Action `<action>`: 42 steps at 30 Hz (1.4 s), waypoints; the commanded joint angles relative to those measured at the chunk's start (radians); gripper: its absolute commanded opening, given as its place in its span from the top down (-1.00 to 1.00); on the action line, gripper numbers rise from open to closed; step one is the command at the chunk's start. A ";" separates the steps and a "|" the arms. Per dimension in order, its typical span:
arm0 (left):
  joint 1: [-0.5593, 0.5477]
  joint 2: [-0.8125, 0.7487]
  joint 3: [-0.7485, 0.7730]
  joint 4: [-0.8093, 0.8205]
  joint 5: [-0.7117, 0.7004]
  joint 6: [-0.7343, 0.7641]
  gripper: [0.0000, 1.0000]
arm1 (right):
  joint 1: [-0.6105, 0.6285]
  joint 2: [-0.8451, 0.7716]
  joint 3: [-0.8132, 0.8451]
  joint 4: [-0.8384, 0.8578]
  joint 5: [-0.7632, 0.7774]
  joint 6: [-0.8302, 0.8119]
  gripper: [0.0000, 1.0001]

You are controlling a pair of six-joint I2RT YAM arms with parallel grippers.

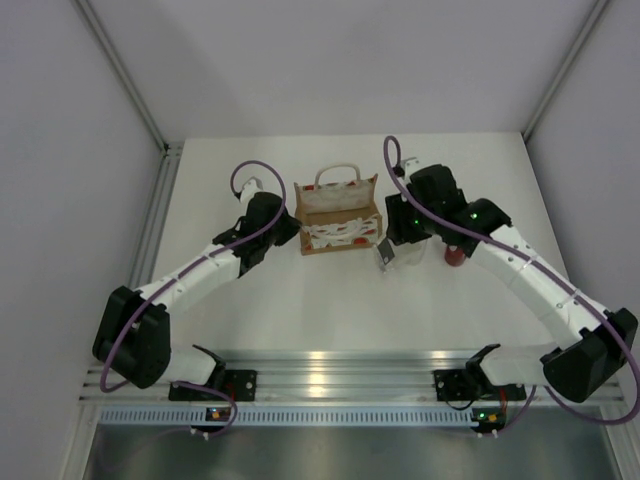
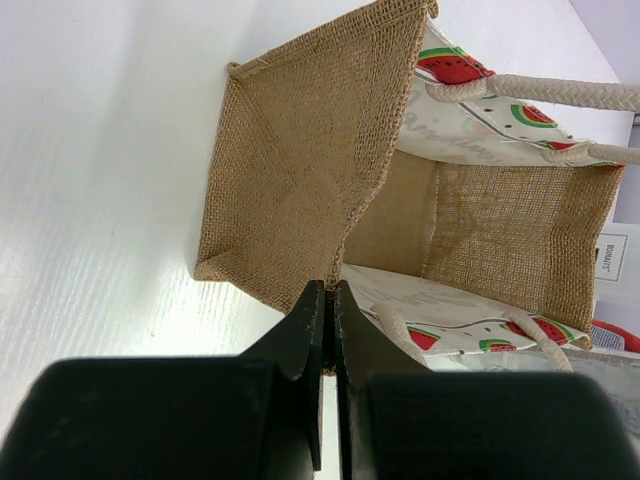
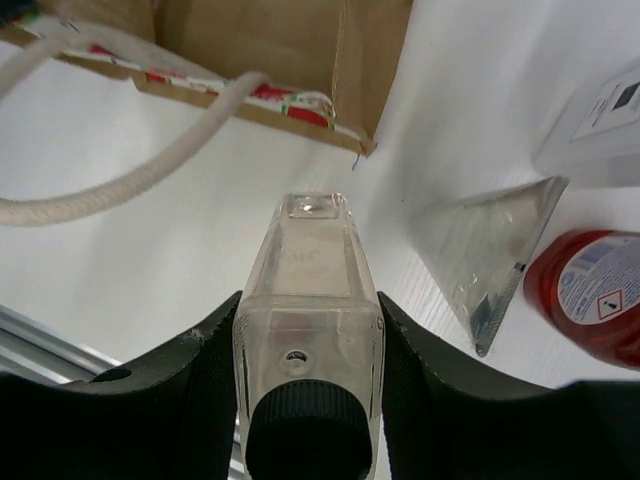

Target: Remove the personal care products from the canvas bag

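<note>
The canvas bag (image 1: pixel 340 215) stands mid-table with its mouth open; the left wrist view (image 2: pixel 300 170) shows only bare burlap inside. My left gripper (image 1: pixel 285 230) is shut on the bag's left edge (image 2: pixel 330 295). My right gripper (image 1: pixel 397 250) is shut on the pale squarish bottle (image 3: pixel 310 260), cap toward the camera, just right of the bag and low over the table. The clear tapered one (image 3: pixel 490 250), the red one (image 3: pixel 590 295) (image 1: pixel 455 256) and the white one (image 3: pixel 600 120) lie on the table to the right. The white one's cap is out of view.
A white rope handle (image 3: pixel 130 180) of the bag trails over the table near the held bottle. Aluminium rails (image 1: pixel 320 375) run along the near edge by the arm bases. White walls enclose the table on the left, the right and at the back.
</note>
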 commanded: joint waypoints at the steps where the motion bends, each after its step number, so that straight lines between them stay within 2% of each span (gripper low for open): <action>1: 0.004 0.006 0.002 -0.013 -0.035 0.010 1.00 | 0.006 -0.055 -0.024 0.149 -0.036 -0.008 1.00; 9: 0.006 -0.008 -0.001 -0.015 -0.027 0.011 1.00 | 0.025 0.003 -0.162 0.195 -0.009 0.000 1.00; 19: 0.006 -0.027 -0.008 -0.015 -0.029 0.022 1.00 | 0.036 0.126 -0.216 0.246 0.040 0.014 1.00; 20: 0.006 -0.028 -0.008 -0.015 -0.029 0.022 1.00 | 0.036 0.127 -0.213 0.246 0.039 0.015 0.95; 21: 0.006 -0.027 -0.008 -0.015 -0.029 0.024 1.00 | 0.036 0.126 -0.211 0.246 0.039 0.017 0.86; 22: 0.004 -0.030 -0.007 -0.016 -0.029 0.024 1.00 | 0.036 0.123 -0.210 0.246 0.039 0.018 0.56; 24: 0.006 -0.030 -0.007 -0.016 -0.027 0.025 1.00 | 0.039 0.111 -0.204 0.245 0.042 0.019 0.33; 25: 0.004 -0.030 -0.005 -0.016 -0.025 0.027 1.00 | 0.037 0.104 -0.201 0.245 0.043 0.017 0.09; 27: 0.004 -0.031 -0.004 -0.016 -0.024 0.025 1.00 | 0.037 0.084 -0.191 0.246 0.047 0.014 0.00; 30: 0.004 -0.031 0.001 -0.016 -0.019 0.028 1.00 | 0.037 0.052 -0.175 0.241 0.050 0.005 -0.28; 31: 0.004 -0.031 0.002 -0.016 -0.016 0.030 1.00 | 0.036 0.043 -0.170 0.241 0.051 0.002 -0.75; 32: 0.006 -0.031 0.004 -0.016 -0.016 0.031 0.99 | 0.037 0.034 -0.156 0.238 0.051 -0.003 -0.84; 35: 0.006 -0.034 0.008 -0.016 -0.010 0.036 0.64 | 0.034 -0.003 -0.123 0.222 0.063 -0.011 -0.90; 36: 0.004 -0.037 0.010 -0.016 -0.009 0.039 0.37 | 0.034 -0.018 -0.112 0.217 0.070 -0.014 -0.91; 40: 0.006 -0.060 0.014 -0.019 -0.012 0.053 -0.17 | 0.028 -0.064 -0.070 0.188 0.103 -0.021 -0.93; 42: 0.004 -0.074 0.025 -0.030 -0.018 0.065 -0.29 | 0.025 -0.096 -0.053 0.174 0.119 -0.026 -0.93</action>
